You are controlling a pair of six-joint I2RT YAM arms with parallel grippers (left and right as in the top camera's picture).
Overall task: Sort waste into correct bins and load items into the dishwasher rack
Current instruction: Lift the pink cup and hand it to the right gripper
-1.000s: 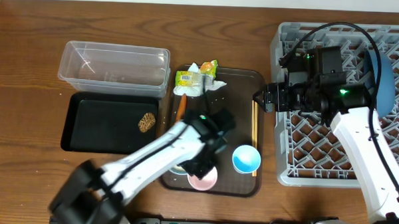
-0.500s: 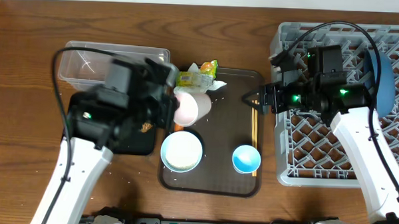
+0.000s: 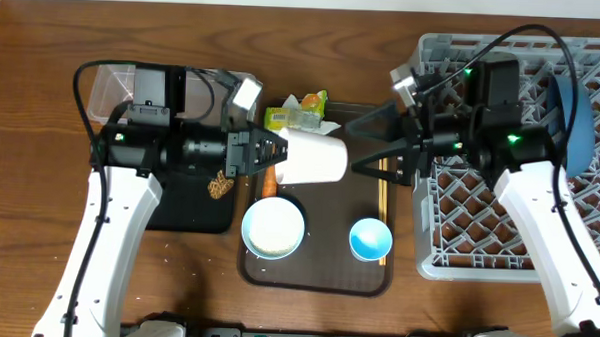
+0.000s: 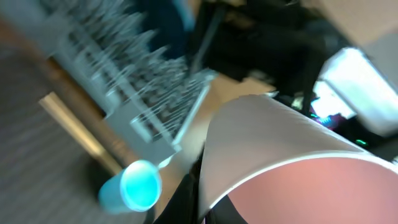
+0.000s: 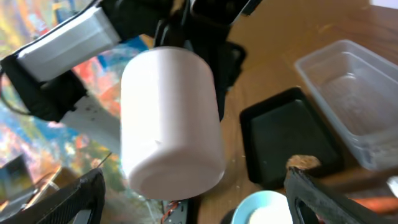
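Observation:
My left gripper (image 3: pixel 272 154) is shut on the rim of the small pink cup (image 3: pixel 312 159) and holds it sideways above the brown serving tray, base toward the right arm. The cup fills part of the left wrist view (image 4: pixel 280 155) and the right wrist view (image 5: pixel 171 118). My right gripper (image 3: pixel 366 146) is open wide, its fingertips just off the cup's base. The white bowl (image 3: pixel 274 228), the light blue cup (image 3: pixel 371 239) and the chopsticks (image 3: pixel 382 186) lie on the serving tray. The wrapper (image 3: pixel 294 115) and tissue (image 3: pixel 321 129) are at its back edge. The brown food lump (image 3: pixel 220 184) lies in the black tray (image 3: pixel 178 212).
The grey rack (image 3: pixel 478 220) stands at the right with the dark blue dish (image 3: pixel 574 118) upright in it. The clear tub (image 3: pixel 108 82) is behind the black tray, mostly under my left arm. The brown serving tray (image 3: pixel 321 274) is between the arms.
My left arm has lifted the pink cup off the serving tray and turned it sideways toward the right arm. My right gripper is still open wide and faces the cup.

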